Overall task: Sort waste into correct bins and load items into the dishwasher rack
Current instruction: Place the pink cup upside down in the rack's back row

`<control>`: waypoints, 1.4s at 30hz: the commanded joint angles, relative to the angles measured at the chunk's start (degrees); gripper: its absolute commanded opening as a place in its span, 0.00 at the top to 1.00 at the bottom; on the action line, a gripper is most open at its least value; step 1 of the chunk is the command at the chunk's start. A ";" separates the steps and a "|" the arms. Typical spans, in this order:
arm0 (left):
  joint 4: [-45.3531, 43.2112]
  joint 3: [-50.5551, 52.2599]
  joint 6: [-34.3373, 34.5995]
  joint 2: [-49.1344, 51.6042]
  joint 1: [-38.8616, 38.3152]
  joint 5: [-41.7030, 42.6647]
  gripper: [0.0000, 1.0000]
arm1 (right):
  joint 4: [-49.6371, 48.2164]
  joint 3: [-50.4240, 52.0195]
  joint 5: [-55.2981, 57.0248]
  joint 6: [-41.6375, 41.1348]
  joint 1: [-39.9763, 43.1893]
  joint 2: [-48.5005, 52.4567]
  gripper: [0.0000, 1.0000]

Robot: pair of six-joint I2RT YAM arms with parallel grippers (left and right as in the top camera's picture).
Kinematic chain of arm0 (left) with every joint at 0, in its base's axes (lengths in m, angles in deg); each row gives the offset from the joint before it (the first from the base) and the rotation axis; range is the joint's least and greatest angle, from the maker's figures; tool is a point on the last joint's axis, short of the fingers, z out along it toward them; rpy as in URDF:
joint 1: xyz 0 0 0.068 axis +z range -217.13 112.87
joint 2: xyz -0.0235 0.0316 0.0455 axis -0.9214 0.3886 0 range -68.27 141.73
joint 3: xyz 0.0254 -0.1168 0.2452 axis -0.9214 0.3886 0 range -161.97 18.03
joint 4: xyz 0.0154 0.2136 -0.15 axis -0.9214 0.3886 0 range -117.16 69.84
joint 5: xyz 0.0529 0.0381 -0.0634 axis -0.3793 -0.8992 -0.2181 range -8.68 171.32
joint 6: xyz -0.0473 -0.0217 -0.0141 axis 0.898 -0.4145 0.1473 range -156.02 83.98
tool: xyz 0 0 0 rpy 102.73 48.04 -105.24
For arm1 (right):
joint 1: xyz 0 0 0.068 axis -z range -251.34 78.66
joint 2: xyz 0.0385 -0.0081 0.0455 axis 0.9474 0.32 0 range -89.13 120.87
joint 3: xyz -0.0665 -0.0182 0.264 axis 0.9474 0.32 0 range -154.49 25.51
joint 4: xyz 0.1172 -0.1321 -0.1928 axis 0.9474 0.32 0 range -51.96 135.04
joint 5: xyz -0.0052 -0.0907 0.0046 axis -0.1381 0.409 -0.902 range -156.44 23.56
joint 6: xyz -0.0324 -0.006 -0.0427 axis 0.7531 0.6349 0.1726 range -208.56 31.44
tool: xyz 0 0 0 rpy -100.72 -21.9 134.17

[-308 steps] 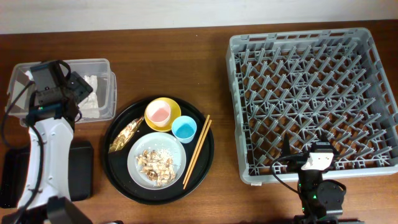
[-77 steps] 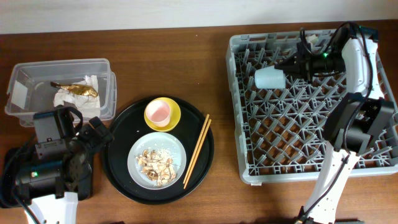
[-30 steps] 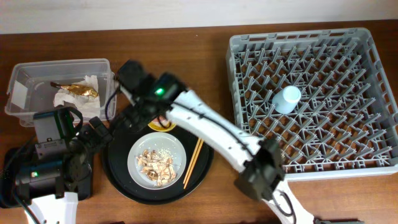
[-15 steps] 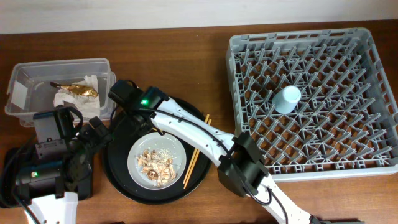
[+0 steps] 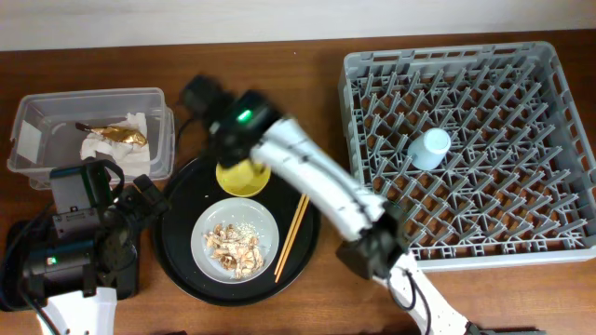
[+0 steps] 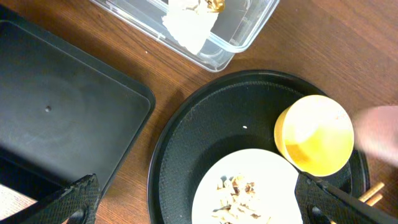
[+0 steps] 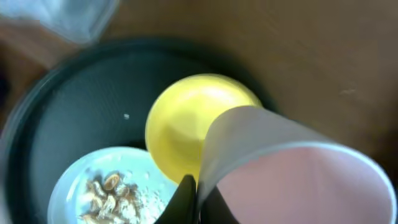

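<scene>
Pink cup (image 7: pixel 298 186) hangs above the tray's (image 5: pixel 186 270) far edge, clamped in my right gripper (image 7: pixel 198 198); my left gripper's (image 6: pixel 196 186) jaws are apart. Blue cup (image 5: pixel 430 149) is in the rack (image 5: pixel 521 214), napkin (image 5: pixel 98 147) boxed; bowl (image 5: pixel 244 179), plate (image 5: pixel 265 228), scraps (image 5: pixel 233 247), chopsticks (image 5: pixel 293 237) remain.

Flat black tray (image 6: pixel 56 124) sits at the left on the wooden table (image 6: pixel 348 50). At the top edge there's a clear plastic box (image 6: pixel 249 34) holding a crumpled white napkin (image 6: pixel 186 25), with a bit of gold wrapper (image 6: pixel 214 5) poking in. The round black tray (image 6: pixel 168 162) carries a yellow bowl (image 6: pixel 314 134) toward its right edge, right up against a pale plate (image 6: pixel 261 177) with brownish scraps (image 6: pixel 236 193). Chopsticks (image 6: pixel 371 194) peek in at the lower right. The pink cup (image 6: pixel 380 130) is just a blur beside the bowl. The left gripper (image 6: pixel 198 205) is spread wide, with its fingers (image 6: pixel 68 202) in the bottom corners.
</scene>
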 commanded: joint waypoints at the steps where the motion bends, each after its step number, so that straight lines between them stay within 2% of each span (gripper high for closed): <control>1: 0.11 -0.79 0.68 -0.35 0.31 0.44 0.01 | 5.60 -13.86 -11.85 0.35 11.52 -3.17 0.96; 2: 0.11 -0.79 0.68 -0.35 0.31 0.44 0.01 | 7.13 -16.83 -18.62 0.57 15.98 -3.17 0.96; 5: 0.11 -0.79 0.68 -0.35 0.31 0.44 0.01 | 10.21 -17.68 -56.83 11.74 35.19 -2.60 0.96; 6: 0.09 -0.79 0.68 -0.35 0.31 0.44 0.00 | 11.52 -16.35 -62.73 13.99 39.74 -2.19 0.96; 8: 0.11 -0.79 0.68 -0.35 0.28 0.44 0.01 | 12.81 -9.88 -66.73 15.65 48.96 -2.03 0.96; 10: 0.11 -0.79 0.68 -0.35 0.31 0.44 0.01 | 12.59 -2.93 -66.66 16.15 53.83 -2.01 0.96; 13: 0.11 -0.79 0.68 -0.35 0.31 0.44 0.01 | 10.56 9.66 -71.12 22.43 58.82 -2.01 0.96; 17: 0.09 -0.79 0.68 -0.35 0.31 0.44 0.01 | -2.29 27.26 -86.58 24.35 60.35 -2.01 0.96; 19: 0.11 -0.79 0.68 -0.35 0.31 0.44 0.01 | -14.97 34.73 -90.01 18.03 60.37 -2.01 0.96; 21: 0.11 -0.79 0.68 -0.35 0.31 0.44 0.00 | -25.07 39.23 -88.91 11.41 60.70 -2.01 0.96; 22: 0.11 -0.79 0.68 -0.35 0.31 0.44 0.01 | -26.71 39.93 -86.16 8.37 61.02 -2.01 0.96; 25: 0.11 -0.79 0.68 -0.35 0.31 0.44 0.01 | -26.14 39.87 -71.60 4.24 62.60 -2.16 0.93; 30: 0.11 -0.79 0.68 -0.35 0.31 0.44 0.01 | -24.41 39.60 -67.56 4.17 65.13 -2.29 0.81; 32: 0.11 -0.79 0.68 -0.35 0.31 0.44 0.01 | -20.41 38.03 -60.70 4.42 65.83 -3.15 0.76; 38: 0.11 -0.79 0.68 -0.35 0.31 0.44 0.01 | -10.86 27.87 -31.17 4.33 66.55 -18.18 0.70; 40: 0.11 -0.79 0.68 -0.35 0.28 0.44 0.01 | -9.64 25.07 -26.45 4.37 66.05 -23.61 0.67; 42: 0.11 -0.79 0.68 -0.35 0.28 0.44 0.01 | -9.70 24.44 -26.32 4.39 64.57 -29.90 0.64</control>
